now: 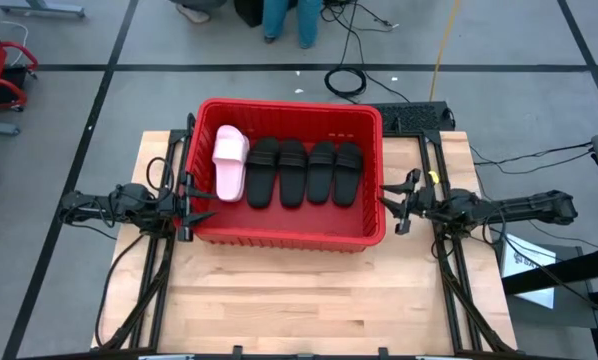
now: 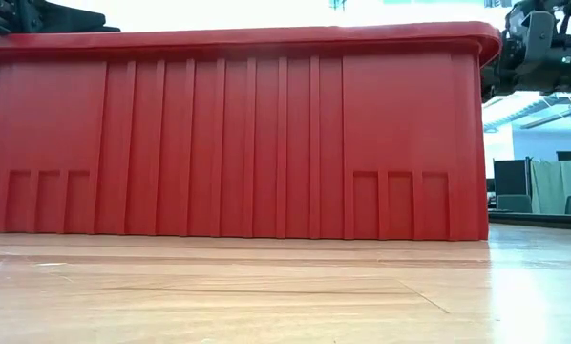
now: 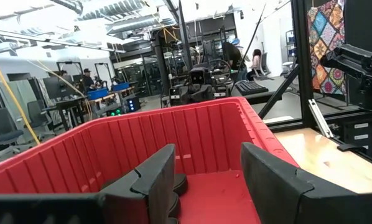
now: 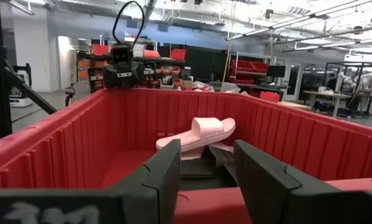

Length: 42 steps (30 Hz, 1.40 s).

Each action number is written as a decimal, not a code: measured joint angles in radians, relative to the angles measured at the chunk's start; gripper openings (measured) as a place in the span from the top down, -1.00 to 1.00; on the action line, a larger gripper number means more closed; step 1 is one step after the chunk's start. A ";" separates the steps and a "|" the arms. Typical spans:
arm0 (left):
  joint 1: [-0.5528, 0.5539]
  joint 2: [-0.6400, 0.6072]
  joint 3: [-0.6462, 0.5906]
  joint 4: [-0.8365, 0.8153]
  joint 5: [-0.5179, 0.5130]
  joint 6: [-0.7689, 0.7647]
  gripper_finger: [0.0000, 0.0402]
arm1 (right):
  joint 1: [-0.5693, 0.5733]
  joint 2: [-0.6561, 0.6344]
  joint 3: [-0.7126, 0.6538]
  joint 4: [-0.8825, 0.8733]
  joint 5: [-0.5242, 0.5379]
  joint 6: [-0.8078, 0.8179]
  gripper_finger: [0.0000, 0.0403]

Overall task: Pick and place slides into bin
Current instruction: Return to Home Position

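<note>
Slides (image 1: 291, 172) lie in the bin (image 1: 279, 238); left pincer (image 1: 200, 201) and right pincer (image 1: 391, 206) both gape apart

Four black slides (image 1: 262, 172), one pink slide (image 1: 229, 165) clearly visible, one red bin (image 1: 289, 232)

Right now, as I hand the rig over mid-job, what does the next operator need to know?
Left gripper: open, empty, at the bin's left rim.
Right gripper: open, empty, at its right rim.
In the bin: four black slides side by side, with pink slide at the left end, tilted. Whether a second pink one lies under it, I cannot tell.
Done: no slide shows outside the bin.
Left: probably only bringing both arms home.
</note>
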 joint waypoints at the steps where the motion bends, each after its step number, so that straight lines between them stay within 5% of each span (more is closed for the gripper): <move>1: 0.000 0.000 0.000 0.000 0.000 0.000 0.06 | 0.000 -0.001 0.000 -0.018 0.002 -0.001 0.31; 42: 0.000 0.000 -0.001 0.002 0.001 -0.026 0.06 | 0.001 0.001 -0.001 -0.007 0.015 0.090 0.31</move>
